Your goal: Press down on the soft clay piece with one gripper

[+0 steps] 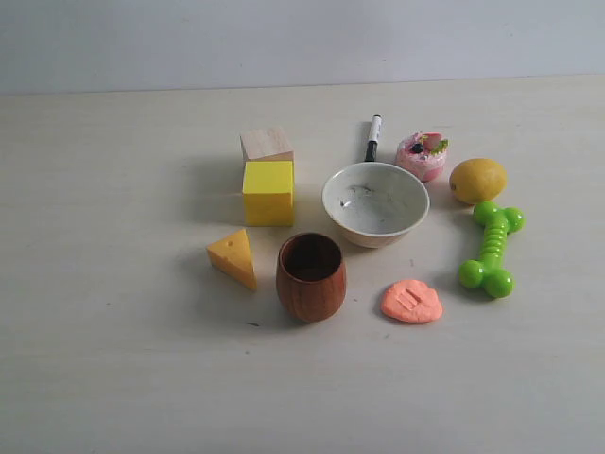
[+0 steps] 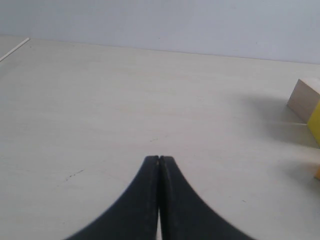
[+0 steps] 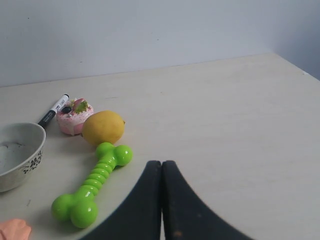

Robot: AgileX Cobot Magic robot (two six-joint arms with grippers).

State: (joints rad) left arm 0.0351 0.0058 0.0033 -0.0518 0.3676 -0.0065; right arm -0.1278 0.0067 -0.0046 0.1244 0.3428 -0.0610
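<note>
On the table [image 1: 113, 359], the soft clay piece [image 1: 411, 303] is spotted lying flat, front-right of the cluster in the ext. view. It is placed just right of the wooden cup [image 1: 311, 276], in front of the bowl [image 1: 375, 203], and near the lower end of the green bone toy [image 1: 491, 250]. Nothing but the tabletop is touched by it. A small grooved dent is seen on its top.

Left gripper [image 2: 159, 159]: jaws are pressed together tip to tip, nothing pinched. It is held over bare table, w/ the wooden block [image 2: 303, 97] and yellow cube [image 2: 315, 122] caught at the frame edge.

Right gripper [image 3: 161, 162]: jaws are likewise closed on nothing, held over the table near the green bone toy. The soft clay piece is only glimpsed at the corner of that view, well apart from the tips.

Behind the bowl, a marker [image 1: 373, 138], pink toy cake [image 1: 422, 155] and lemon [image 1: 477, 181] are lined up. A cheese wedge [image 1: 233, 257] is set left of the wooden cup.
</note>
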